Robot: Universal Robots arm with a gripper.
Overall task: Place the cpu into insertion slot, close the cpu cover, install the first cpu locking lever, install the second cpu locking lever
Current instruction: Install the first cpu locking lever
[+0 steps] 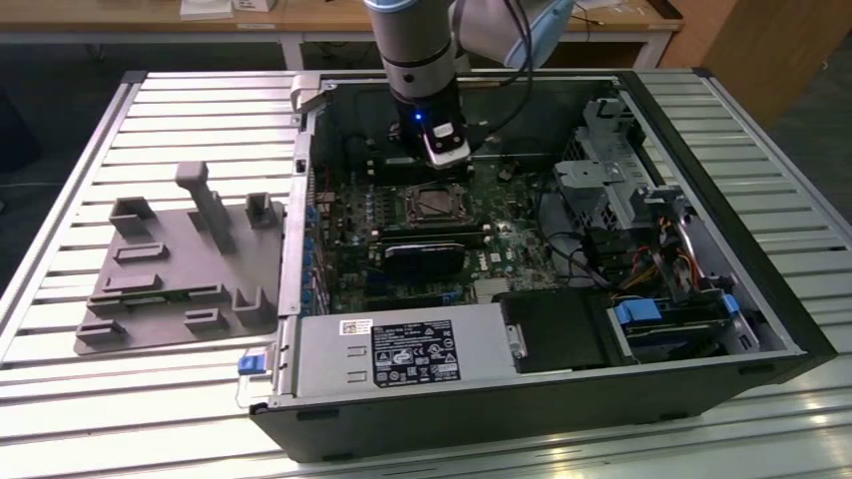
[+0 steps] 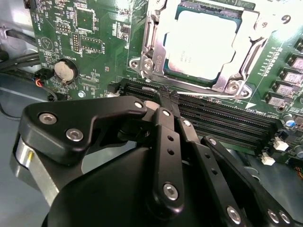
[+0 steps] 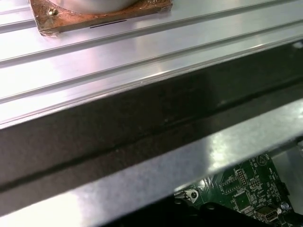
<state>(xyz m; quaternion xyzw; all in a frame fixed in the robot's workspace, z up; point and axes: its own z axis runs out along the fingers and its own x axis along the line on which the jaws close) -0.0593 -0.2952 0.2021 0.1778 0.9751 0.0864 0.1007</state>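
In the second wrist view the cpu (image 2: 206, 45), silver-topped, lies in the insertion slot on the green board. The cpu cover (image 2: 151, 52), a silver frame, lies flat around it. Thin metal levers run along the frame's sides; whether they are hooked I cannot tell. My gripper (image 2: 168, 97) is shut with nothing between its black fingertips, a short way from the cover's edge and over the memory slots. In the exterior view the gripper (image 1: 446, 158) hangs inside the open computer case, just beyond the insertion slot (image 1: 433, 205).
Long black memory slots (image 2: 222, 120) and a coin battery (image 2: 62, 70) flank the socket. A black card (image 1: 426, 261), the power supply (image 1: 399, 354) and a drive cage (image 1: 626, 180) crowd the case. A grey fixture (image 1: 174, 259) sits on the slatted table (image 3: 118, 56).
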